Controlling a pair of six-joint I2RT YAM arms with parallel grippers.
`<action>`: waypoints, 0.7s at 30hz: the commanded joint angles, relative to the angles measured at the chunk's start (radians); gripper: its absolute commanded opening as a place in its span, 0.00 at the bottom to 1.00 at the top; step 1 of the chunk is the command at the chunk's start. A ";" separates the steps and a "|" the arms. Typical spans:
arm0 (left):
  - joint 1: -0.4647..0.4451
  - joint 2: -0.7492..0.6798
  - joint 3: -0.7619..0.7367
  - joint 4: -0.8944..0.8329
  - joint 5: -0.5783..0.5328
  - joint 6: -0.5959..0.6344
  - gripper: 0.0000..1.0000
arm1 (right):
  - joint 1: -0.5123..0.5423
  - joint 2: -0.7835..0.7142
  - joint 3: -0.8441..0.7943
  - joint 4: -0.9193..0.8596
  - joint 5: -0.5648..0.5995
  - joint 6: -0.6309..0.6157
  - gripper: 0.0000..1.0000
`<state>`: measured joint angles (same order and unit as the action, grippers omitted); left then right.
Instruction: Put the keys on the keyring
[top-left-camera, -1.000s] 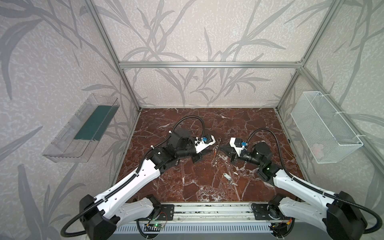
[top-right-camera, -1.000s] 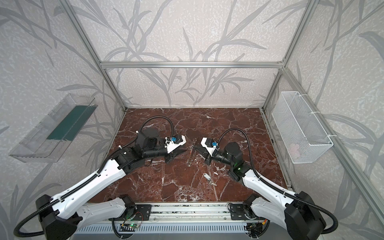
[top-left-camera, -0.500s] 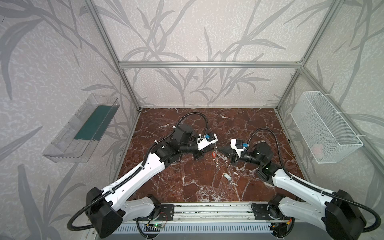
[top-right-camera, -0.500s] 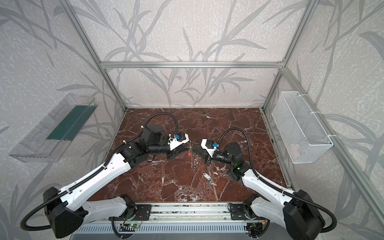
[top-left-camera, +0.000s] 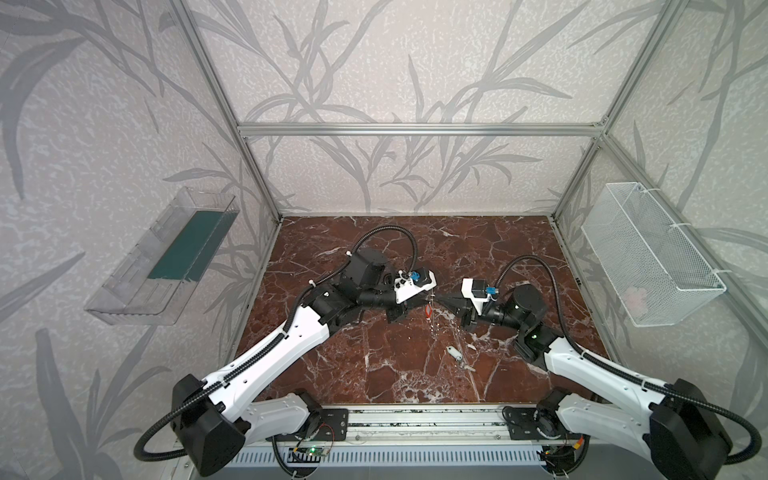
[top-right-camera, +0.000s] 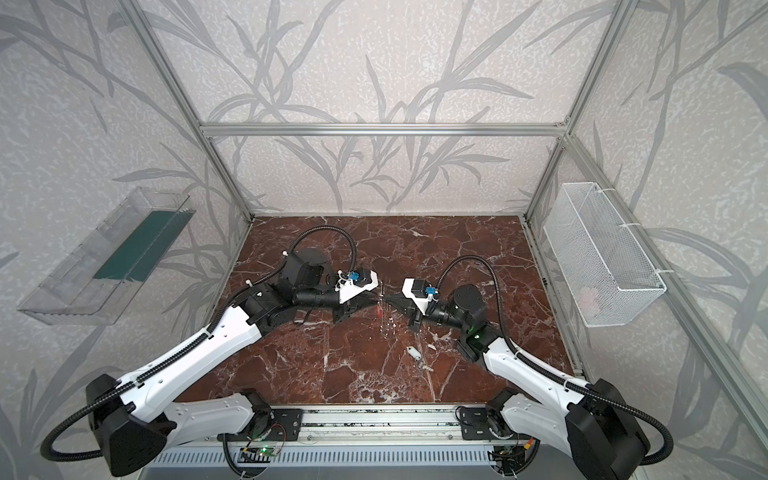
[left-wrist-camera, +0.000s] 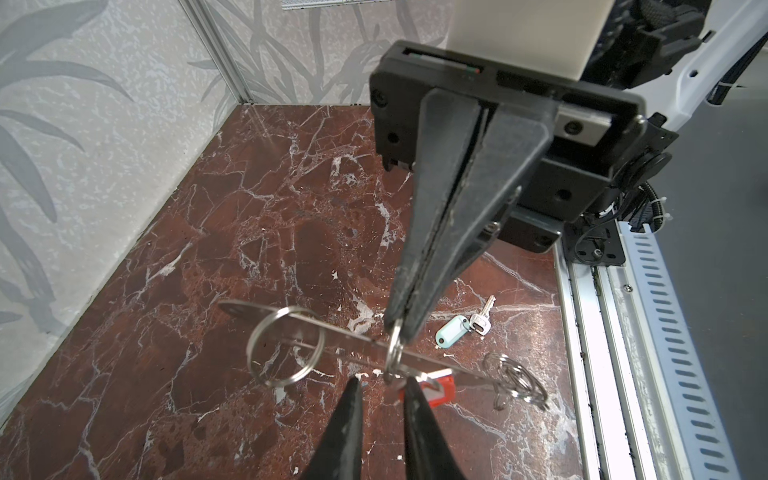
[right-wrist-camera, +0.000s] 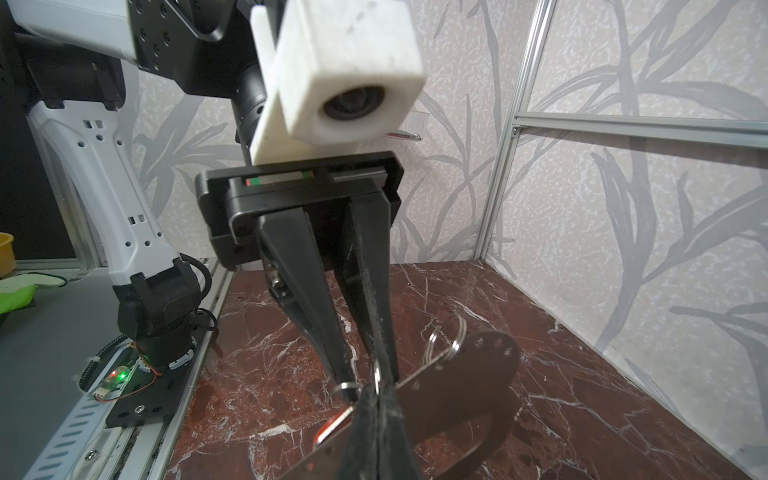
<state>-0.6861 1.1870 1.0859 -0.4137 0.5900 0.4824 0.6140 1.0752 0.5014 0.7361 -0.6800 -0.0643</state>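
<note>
The surface (left-wrist-camera: 249, 232) looks like polished stone, dark red with white veins and a glossy sheen. The keyring (right-wrist-camera: 486, 374) is flat grey metal, dull rather than shiny, while each wire ring (left-wrist-camera: 286, 345) is bright polished metal. The loose key (left-wrist-camera: 482, 318) is silvery metal with a smooth pale plastic tag (left-wrist-camera: 452, 331); the red tag (left-wrist-camera: 442, 388) is glossy plastic. The right pincer (left-wrist-camera: 400, 328) and left pincer (left-wrist-camera: 382, 380) are matt black, scuffed with pale specks. The walls (top-left-camera: 415, 62) look rough and papery; the basket (top-left-camera: 648, 257) is white-coated wire mesh — the wall tray (top-left-camera: 137, 286) is clear plastic.
</note>
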 joint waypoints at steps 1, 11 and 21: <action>-0.003 -0.023 0.029 -0.013 0.023 0.028 0.22 | -0.005 -0.008 -0.005 0.039 0.013 -0.011 0.00; -0.002 -0.002 0.038 0.035 0.012 0.021 0.22 | -0.003 0.018 0.008 0.029 -0.092 -0.009 0.00; -0.004 0.018 0.052 0.015 0.071 0.018 0.11 | -0.004 0.029 0.017 0.055 -0.096 -0.002 0.00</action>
<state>-0.6872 1.1919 1.0962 -0.3958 0.6212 0.4870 0.6132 1.1011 0.5014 0.7364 -0.7525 -0.0681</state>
